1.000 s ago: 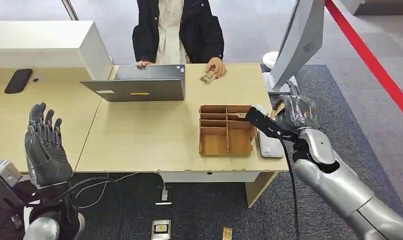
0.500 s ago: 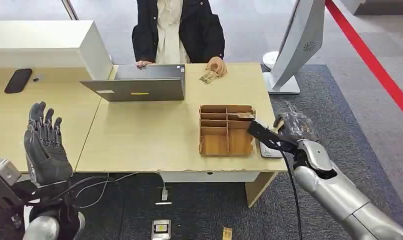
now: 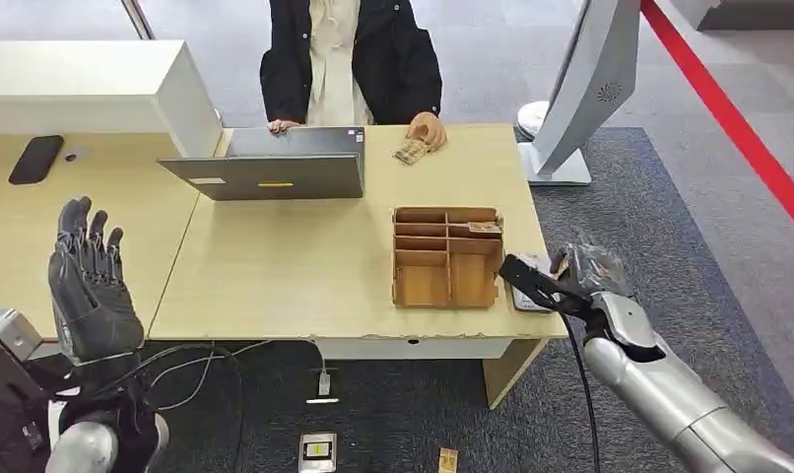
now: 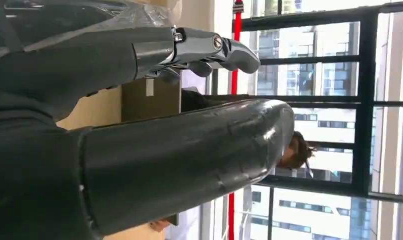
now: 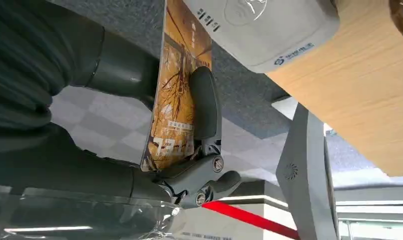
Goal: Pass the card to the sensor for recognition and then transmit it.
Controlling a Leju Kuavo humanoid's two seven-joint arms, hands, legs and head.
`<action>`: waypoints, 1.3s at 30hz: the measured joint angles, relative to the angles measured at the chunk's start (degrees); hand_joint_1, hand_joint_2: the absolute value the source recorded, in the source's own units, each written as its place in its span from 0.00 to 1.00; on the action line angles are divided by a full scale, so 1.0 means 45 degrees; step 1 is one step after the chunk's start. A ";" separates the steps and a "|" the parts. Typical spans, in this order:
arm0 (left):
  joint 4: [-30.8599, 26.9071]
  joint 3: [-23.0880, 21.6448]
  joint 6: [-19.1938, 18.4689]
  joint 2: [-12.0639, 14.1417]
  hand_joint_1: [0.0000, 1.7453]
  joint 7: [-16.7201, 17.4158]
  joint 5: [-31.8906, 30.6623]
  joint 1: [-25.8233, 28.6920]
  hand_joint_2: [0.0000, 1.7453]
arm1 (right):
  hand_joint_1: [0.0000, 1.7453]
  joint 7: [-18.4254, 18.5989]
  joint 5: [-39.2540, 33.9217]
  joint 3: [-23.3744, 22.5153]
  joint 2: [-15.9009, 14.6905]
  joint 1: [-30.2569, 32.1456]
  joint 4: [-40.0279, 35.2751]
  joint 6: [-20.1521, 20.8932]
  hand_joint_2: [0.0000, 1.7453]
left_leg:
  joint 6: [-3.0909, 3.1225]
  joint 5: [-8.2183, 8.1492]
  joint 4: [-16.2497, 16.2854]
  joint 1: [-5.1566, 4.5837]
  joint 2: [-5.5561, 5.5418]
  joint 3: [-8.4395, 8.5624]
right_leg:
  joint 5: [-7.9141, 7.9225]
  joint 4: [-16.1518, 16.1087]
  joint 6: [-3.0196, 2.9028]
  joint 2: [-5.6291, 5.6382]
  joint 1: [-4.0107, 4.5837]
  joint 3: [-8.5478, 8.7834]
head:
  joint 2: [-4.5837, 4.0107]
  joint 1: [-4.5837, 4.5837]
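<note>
Grey carpet surrounds a light wooden counter carrying a laptop, a wooden organizer and a white card sensor at its right corner. Just off that corner, the right hand pinches an orange card between thumb and fingers, near the sensor. Over the counter's left side, the left hand is raised, fingers straight and apart, holding nothing. A person stands behind the counter.

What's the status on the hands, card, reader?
Right robot hand holds the card, close beside the white reader at the table edge. Left robot hand raised, open, holding nothing. Nothing between card and reader.
</note>
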 joint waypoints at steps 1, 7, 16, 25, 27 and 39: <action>0.0019 0.0000 0.0000 0.0000 0.00 0.0000 0.0019 -0.0009 0.00 | 1.00 -0.0029 -0.0005 0.0000 0.0010 0.0030 0.0038 0.0082 1.00 | 0.0000 0.0000 0.0000 0.0000 0.0000 0.0000 | 0.0000 0.0000 0.0000 0.0000 0.0000 0.0001 | 0.0000 -0.0005; 0.0097 -0.0010 -0.0024 0.0000 0.00 -0.0005 0.0063 -0.0032 0.00 | 1.00 -0.0150 -0.0112 0.0024 0.0102 0.0112 0.0248 0.0680 1.00 | 0.0000 0.0000 0.0000 0.0000 0.0001 0.0001 | 0.0000 0.0000 0.0000 0.0000 0.0000 0.0001 | 0.0000 0.0000; 0.0097 -0.0010 -0.0092 -0.0049 0.00 0.0024 -0.0029 -0.0109 0.00 | 1.00 -0.0306 -0.0151 0.0214 0.0340 0.0143 0.0583 0.0845 1.00 | 0.0000 0.0000 0.0000 0.0001 0.0000 0.0000 | 0.0000 0.0000 0.0000 0.0000 0.0001 0.0001 | 0.0000 0.0000; 0.0131 -0.0015 -0.0291 -0.0141 0.00 0.0058 -0.0039 -0.0335 0.00 | 1.00 -0.0495 -0.0107 0.0291 0.0665 0.0092 0.0777 0.0806 1.00 | 0.0000 0.0001 0.0000 0.0000 0.0002 0.0003 | 0.0000 0.0000 0.0000 0.0000 0.0000 0.0003 | 0.0000 -0.0005; 0.0209 -0.0019 -0.0301 -0.0185 0.00 0.0058 -0.0029 -0.0432 0.00 | 1.00 -0.0544 -0.0097 0.0311 0.0734 0.0072 0.0816 0.0811 1.00 | 0.0000 0.0001 0.0000 0.0001 0.0002 0.0003 | 0.0001 0.0000 0.0000 0.0000 0.0000 0.0004 | 0.0000 0.0000; 0.0845 -0.0252 -0.0583 -0.0534 0.00 -0.0087 0.0068 -0.1159 0.00 | 1.00 -0.0933 0.0107 0.0631 0.1302 -0.0150 0.1175 0.0680 1.00 | 0.0000 0.0002 0.0000 0.0000 0.0002 0.0006 | 0.0001 0.0000 0.0000 0.0001 0.0000 0.0004 | 0.0000 0.0000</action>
